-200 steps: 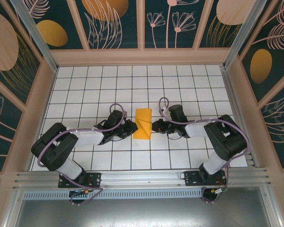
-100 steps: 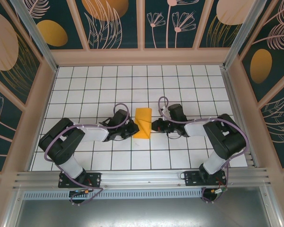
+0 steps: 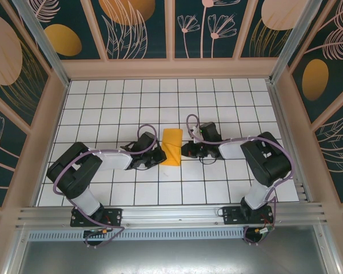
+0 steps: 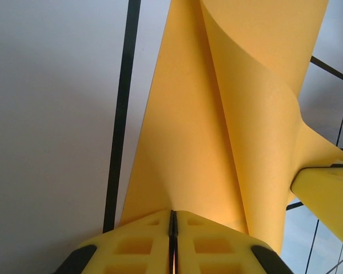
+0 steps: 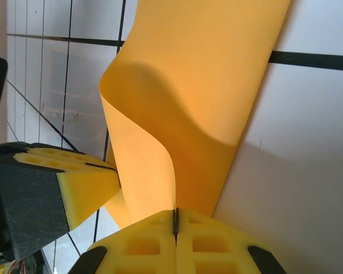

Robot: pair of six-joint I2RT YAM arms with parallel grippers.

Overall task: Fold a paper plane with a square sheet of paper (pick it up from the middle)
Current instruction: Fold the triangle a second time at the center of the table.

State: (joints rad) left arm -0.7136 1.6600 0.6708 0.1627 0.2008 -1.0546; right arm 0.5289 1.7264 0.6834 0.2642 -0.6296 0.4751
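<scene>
The square sheet of paper (image 3: 172, 146) lies mid-table, orange-yellow, folded lengthwise into a narrow band with one flap curling upward. My left gripper (image 3: 160, 155) is shut on its near-left edge. In the left wrist view the yellow jaws (image 4: 172, 216) meet on the paper (image 4: 217, 125), and the other gripper's fingertip (image 4: 326, 194) shows at the right. My right gripper (image 3: 184, 149) is shut on the right edge. In the right wrist view it (image 5: 175, 214) pinches the curled flap (image 5: 148, 165) of the sheet (image 5: 200, 85), with the left gripper's fingers (image 5: 74, 182) close by on the left.
The white grid table (image 3: 103, 103) stretches around the paper. Wooden walls with dark leafy wallpaper (image 3: 63, 40) ring it on three sides. An aluminium rail (image 3: 171, 214) runs along the near edge, by the arm bases.
My left arm has swung in and its gripper now sits tighter against the sheet's left edge. The right gripper has shifted slightly left and back, and the paper has moved a little farther away.
</scene>
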